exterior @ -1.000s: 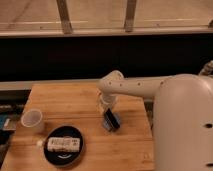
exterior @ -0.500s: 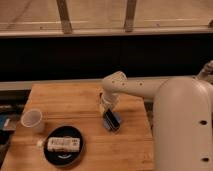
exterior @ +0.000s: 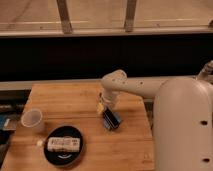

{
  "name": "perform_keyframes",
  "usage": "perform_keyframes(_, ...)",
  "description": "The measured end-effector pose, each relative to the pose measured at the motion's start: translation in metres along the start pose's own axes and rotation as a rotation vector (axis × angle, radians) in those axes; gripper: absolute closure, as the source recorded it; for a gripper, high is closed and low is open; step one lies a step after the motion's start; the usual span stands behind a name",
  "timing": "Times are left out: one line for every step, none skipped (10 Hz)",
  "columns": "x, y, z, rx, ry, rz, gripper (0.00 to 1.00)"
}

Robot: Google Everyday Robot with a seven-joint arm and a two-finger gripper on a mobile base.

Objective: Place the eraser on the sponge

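Black eraser (exterior: 108, 119) lies atop the blue sponge (exterior: 116, 120), gripper (exterior: 104, 107) at its far end, jaws' spread unclear.

Hand (exterior: 103, 107) just above eraser (exterior: 110, 120), apparently lying on sponge (exterior: 119, 118).

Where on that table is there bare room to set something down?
Bare wood: the back left of the table, between the cup and the arm; and the front, between the black plate and the robot's body. Crowded: mid-table, where the gripper is down by the eraser and sponge.
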Motion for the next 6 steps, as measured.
perform_keyframes(-0.001,-0.001,-0.006,0.013,-0.005,0.0,0.26)
perform_keyframes(-0.001,-0.003,-0.011,0.026,-0.008,0.004,0.26)
perform_keyframes(-0.001,-0.007,-0.023,0.055,-0.019,0.012,0.26)
perform_keyframes(-0.002,-0.01,-0.037,0.078,-0.035,0.018,0.26)
perform_keyframes(-0.003,-0.012,-0.053,0.097,-0.067,0.021,0.26)
perform_keyframes(-0.003,-0.012,-0.062,0.096,-0.101,0.021,0.26)
